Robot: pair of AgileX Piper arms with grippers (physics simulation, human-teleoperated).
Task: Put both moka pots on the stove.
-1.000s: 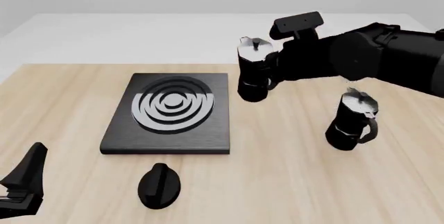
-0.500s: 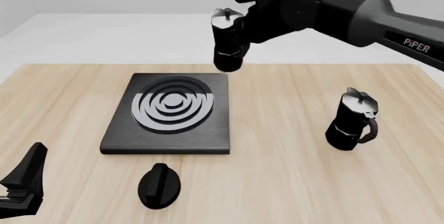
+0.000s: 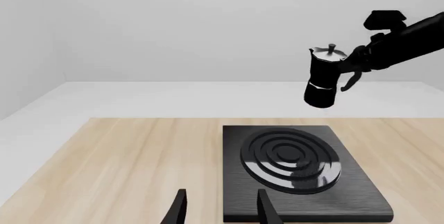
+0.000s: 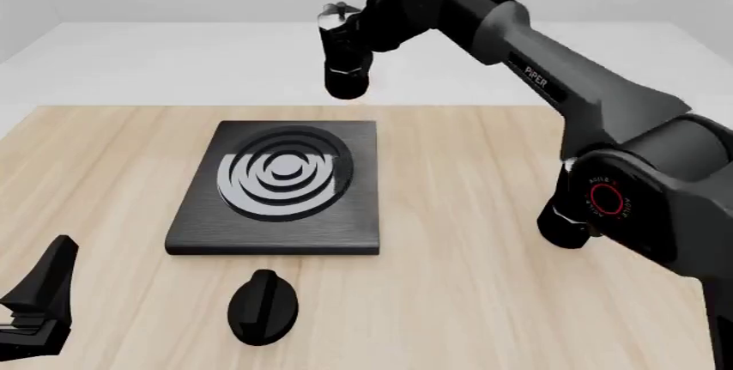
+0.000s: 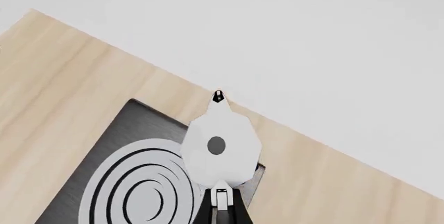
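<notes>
One moka pot hangs upright in the air over the far right edge of the stove. My right gripper is shut on its handle side. In the right wrist view I look straight down on its silver-grey lid, with the burner rings beside it. The second moka pot stands on the table at the right, mostly hidden behind my right arm. My left gripper rests low at the near left, open and empty. The left wrist view shows the held pot above the stove.
A black oval knob lies on the table just in front of the stove. My right arm stretches from the right side across to the far middle, above the table. The wooden table ends at a white floor behind.
My right arm has carried the held pot up and to the left, from beside the stove's right edge to above its far right edge. The arm now covers most of the second pot.
</notes>
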